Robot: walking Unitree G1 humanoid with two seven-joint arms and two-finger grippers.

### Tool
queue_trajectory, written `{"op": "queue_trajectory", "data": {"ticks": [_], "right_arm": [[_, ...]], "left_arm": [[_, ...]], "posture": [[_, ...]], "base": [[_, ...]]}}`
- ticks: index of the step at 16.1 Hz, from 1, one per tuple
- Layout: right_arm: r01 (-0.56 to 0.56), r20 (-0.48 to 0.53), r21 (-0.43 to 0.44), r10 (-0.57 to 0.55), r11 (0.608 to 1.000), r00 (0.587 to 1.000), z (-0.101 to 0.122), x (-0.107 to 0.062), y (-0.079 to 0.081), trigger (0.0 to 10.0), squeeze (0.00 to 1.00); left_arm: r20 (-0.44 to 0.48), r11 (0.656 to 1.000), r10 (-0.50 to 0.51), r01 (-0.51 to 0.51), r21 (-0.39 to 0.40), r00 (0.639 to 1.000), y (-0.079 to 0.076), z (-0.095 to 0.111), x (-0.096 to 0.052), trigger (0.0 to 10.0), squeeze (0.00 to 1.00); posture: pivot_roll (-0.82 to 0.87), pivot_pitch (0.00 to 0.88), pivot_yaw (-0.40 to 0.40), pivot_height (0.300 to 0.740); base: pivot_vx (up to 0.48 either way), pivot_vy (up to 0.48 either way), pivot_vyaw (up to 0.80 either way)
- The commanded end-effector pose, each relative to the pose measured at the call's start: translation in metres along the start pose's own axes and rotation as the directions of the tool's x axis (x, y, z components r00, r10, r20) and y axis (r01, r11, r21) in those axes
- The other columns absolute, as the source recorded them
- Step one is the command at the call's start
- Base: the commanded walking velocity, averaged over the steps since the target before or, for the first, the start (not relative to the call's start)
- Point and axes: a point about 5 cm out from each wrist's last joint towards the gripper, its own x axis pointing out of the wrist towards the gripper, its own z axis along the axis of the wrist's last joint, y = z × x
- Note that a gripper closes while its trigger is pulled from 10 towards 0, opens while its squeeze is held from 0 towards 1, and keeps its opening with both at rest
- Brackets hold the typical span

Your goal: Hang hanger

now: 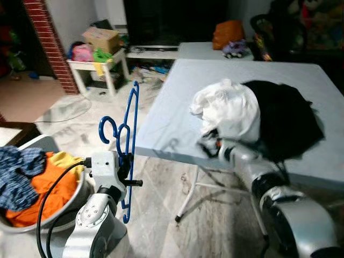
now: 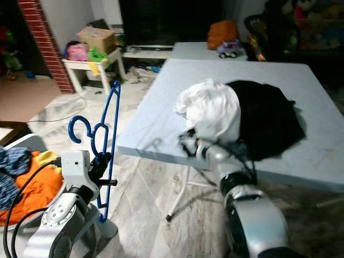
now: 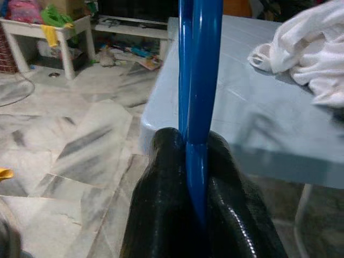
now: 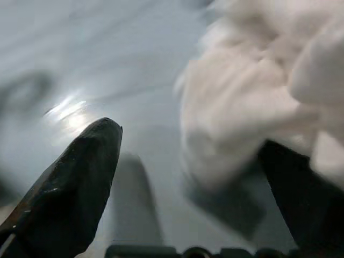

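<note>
While the left gripper (image 3: 196, 177) clamps a blue hanger (image 1: 129, 141), the right gripper (image 4: 199, 183) gapes at laundry.

Nearest, the left jaws pinch the hanger's bar, its hook rising above them. Farther on, the right fingers (image 4: 75, 183) stand apart on the table (image 1: 161, 115), white garment (image 1: 228, 110) between them, black cloth (image 1: 285, 115) beyond.

Head stereo downward, right wrist close on table (image 1: 177, 102)
</note>
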Motion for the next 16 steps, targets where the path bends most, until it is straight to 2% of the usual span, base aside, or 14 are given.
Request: {"op": "queue_trajectory", "data": {"ticks": [1,3,4,5,7,8,9,10,12,13,14,16], "right_arm": [[0.059,0.12,0.03,-0.062,0.998,0.991,0.032,0.001,-0.005,10.0,1.0],[0.189,0.2,0.021,-0.19,0.982,0.961,0.052,-0.001,-0.015,10.0,1.0],[0.191,0.218,0.051,-0.197,0.98,0.956,0.058,-0.001,-0.015,10.0,1.0],[0.136,0.225,0.087,-0.152,0.987,0.962,0.061,0.0,-0.009,10.0,1.0],[0.047,0.226,0.06,-0.06,0.997,0.972,0.06,0.002,0.002,10.0,1.0],[-0.087,0.202,-0.006,0.087,0.996,0.976,0.053,0.003,0.014,10.0,1.0],[-0.156,0.18,-0.038,0.16,0.987,0.97,0.048,0.003,0.019,10.0,1.0],[-0.252,0.153,-0.066,0.259,0.965,0.954,0.04,0.002,0.025,10.0,1.0],[-0.439,0.044,-0.196,0.455,0.877,0.889,0.016,-0.005,0.029,10.0,1.0],[-0.49,0.017,-0.212,0.505,0.845,0.863,0.009,-0.008,0.027,10.0,1.0],[-0.56,0.024,-0.218,0.578,0.799,0.815,0.007,-0.014,0.025,10.0,1.0],[-0.597,0.069,-0.248,0.629,0.763,0.775,0.012,-0.021,0.021,10.0,1.0]], "left_arm": [[0.02,1.0,-0.004,0.004,0.007,1.0,-0.002,0.006,0.0,10.0,0.0],[0.02,1.0,0.0,0.0,0.005,1.0,-0.002,0.005,0.0,10.0,0.0],[0.021,1.0,0.002,-0.002,0.004,1.0,-0.002,0.005,0.0,10.0,0.0],[0.021,1.0,0.005,-0.005,0.002,1.0,-0.002,0.005,0.0,10.0,0.0],[0.023,1.0,0.006,-0.006,0.0,1.0,-0.002,0.005,0.001,10.0,0.0],[0.023,1.0,0.007,-0.007,-0.002,1.0,-0.002,0.005,0.002,10.0,0.0],[0.023,1.0,0.007,-0.007,-0.002,1.0,-0.002,0.005,0.002,10.0,0.0],[0.021,1.0,0.007,-0.007,-0.002,1.0,-0.002,0.004,0.003,10.0,0.0],[0.02,1.0,-0.001,0.001,-0.002,1.0,-0.003,0.004,0.005,10.0,0.0],[0.021,1.0,-0.005,0.005,-0.003,1.0,-0.004,0.004,0.006,10.0,0.0],[0.022,1.0,-0.009,0.009,-0.004,1.0,-0.005,0.004,0.008,10.0,0.0],[0.025,1.0,-0.014,0.014,-0.003,1.0,-0.005,0.005,0.01,10.0,0.0]], "posture": [[0.05,0.0,0.04,0.74],[0.05,0.0,0.035,0.74],[0.05,0.0,0.033,0.74],[0.05,0.0,0.033,0.74],[0.05,0.0,0.029,0.74],[0.04,0.0,0.029,0.74],[0.04,0.0,0.031,0.74],[0.03,0.0,0.033,0.74],[0.02,0.0,0.039,0.74],[0.01,0.0,0.042,0.74],[0.0,0.0,0.047,0.74],[0.0,0.0,0.051,0.74]], "base": [[0.0,0.0,0.0],[0.0,0.0,0.0],[0.0,0.0,0.0],[0.0,0.0,0.0],[0.0,0.0,0.0],[0.0,0.0,0.0],[0.0,0.0,0.0],[0.0,0.0,0.0],[0.0,0.0,0.0],[0.0,0.0,0.0],[0.0,0.0,0.0],[0.0,0.0,0.0]]}}
